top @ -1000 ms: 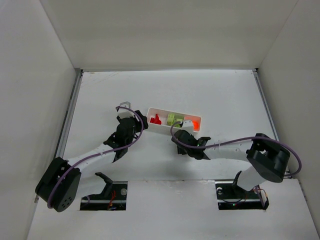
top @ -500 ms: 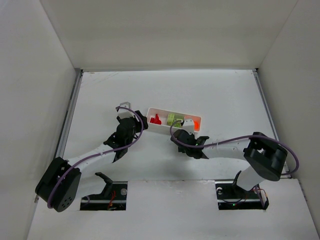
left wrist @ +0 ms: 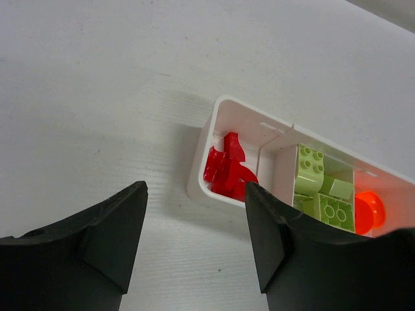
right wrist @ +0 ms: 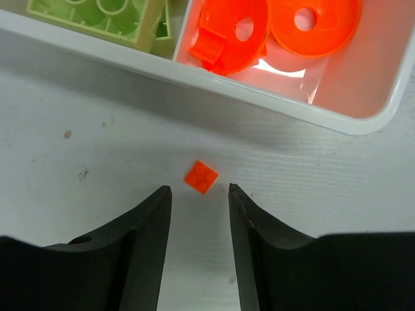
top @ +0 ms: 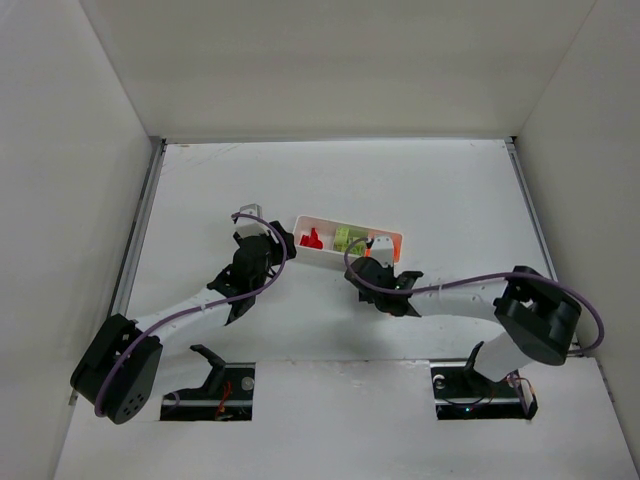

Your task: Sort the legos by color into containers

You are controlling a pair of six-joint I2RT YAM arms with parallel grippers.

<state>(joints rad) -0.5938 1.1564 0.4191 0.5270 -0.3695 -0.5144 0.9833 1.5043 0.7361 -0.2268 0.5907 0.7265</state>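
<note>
Right gripper edging toward right edge of white bench | white walls enclosing | fingers spread, straddling orange lego (not touching)

White tray, three compartments in a row: red legos piled in one end, lime green bricks in the middle with some studs up, two round orange pieces with centre holes in the other end. One small orange brick lies flat outside the tray, just beside the orange compartment's long wall, not touching.
</note>
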